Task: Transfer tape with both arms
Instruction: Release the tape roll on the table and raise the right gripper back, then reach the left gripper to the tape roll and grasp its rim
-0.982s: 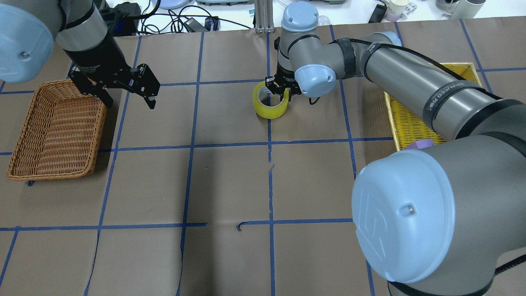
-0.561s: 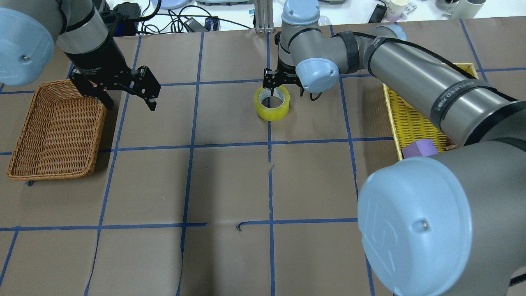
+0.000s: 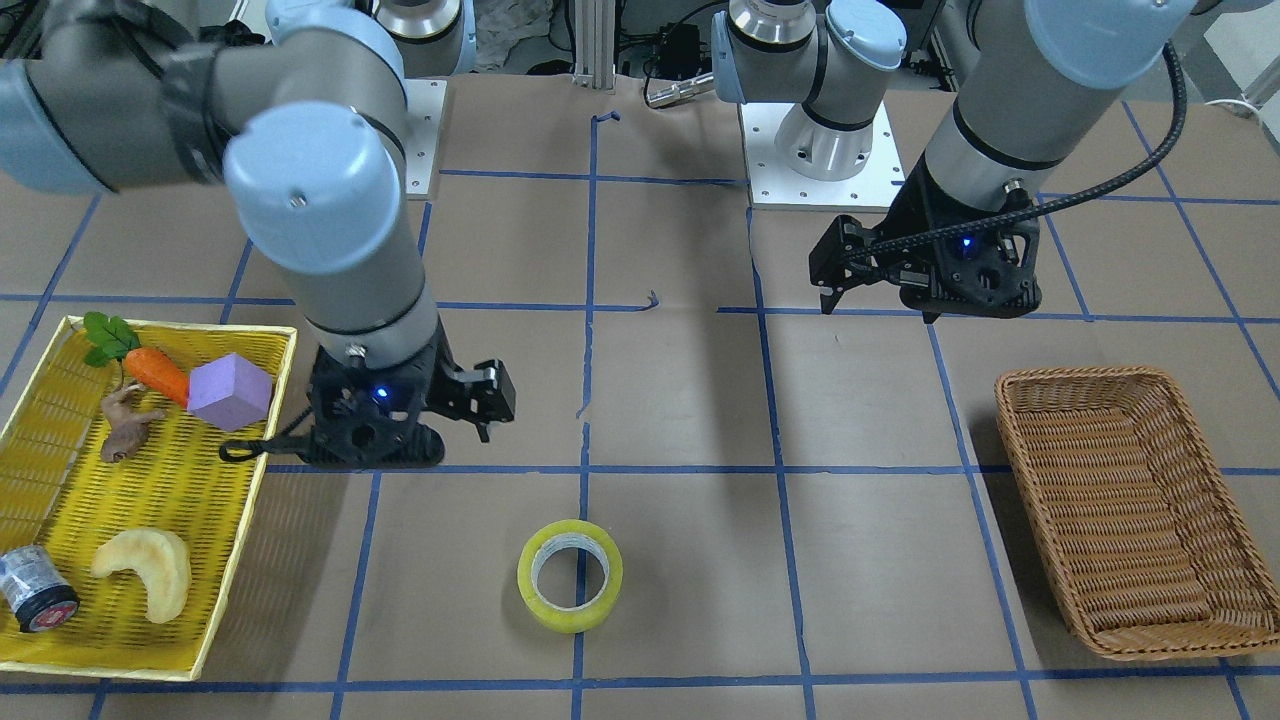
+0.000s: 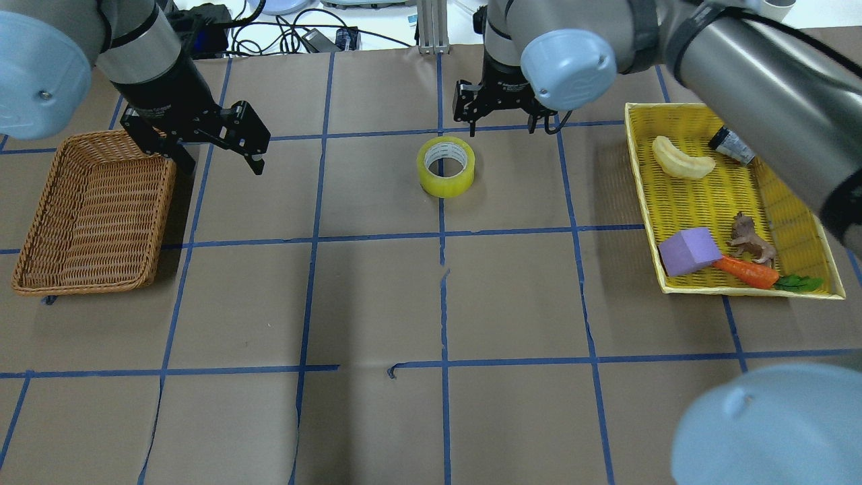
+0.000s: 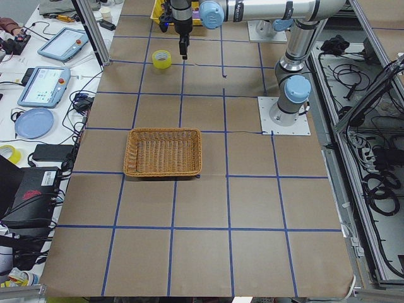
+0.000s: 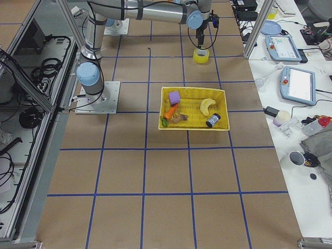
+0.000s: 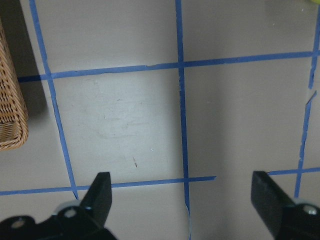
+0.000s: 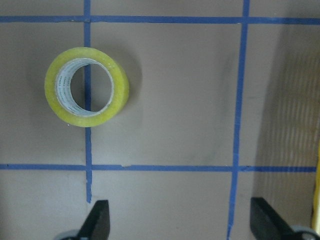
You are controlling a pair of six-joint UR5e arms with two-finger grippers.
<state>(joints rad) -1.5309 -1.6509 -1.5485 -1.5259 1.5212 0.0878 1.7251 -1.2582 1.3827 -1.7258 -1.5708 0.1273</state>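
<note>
The tape is a yellowish roll with a grey-white core. It lies flat on the brown table on a blue grid line, and also shows in the front view and the right wrist view. My right gripper is open and empty, raised above the table just beyond the tape and to its right, apart from it; in its wrist view both fingers are spread wide. My left gripper is open and empty, hovering beside the wicker basket, well left of the tape.
A yellow tray at the right holds a purple block, a carrot, a brown figure, a banana-shaped piece and a small grey cylinder. Cables and devices lie beyond the table's far edge.
My right gripper has let go of the tape, opened and drawn up and away toward the far right. The tape now lies flat by itself. My left gripper has shifted slightly right.
</note>
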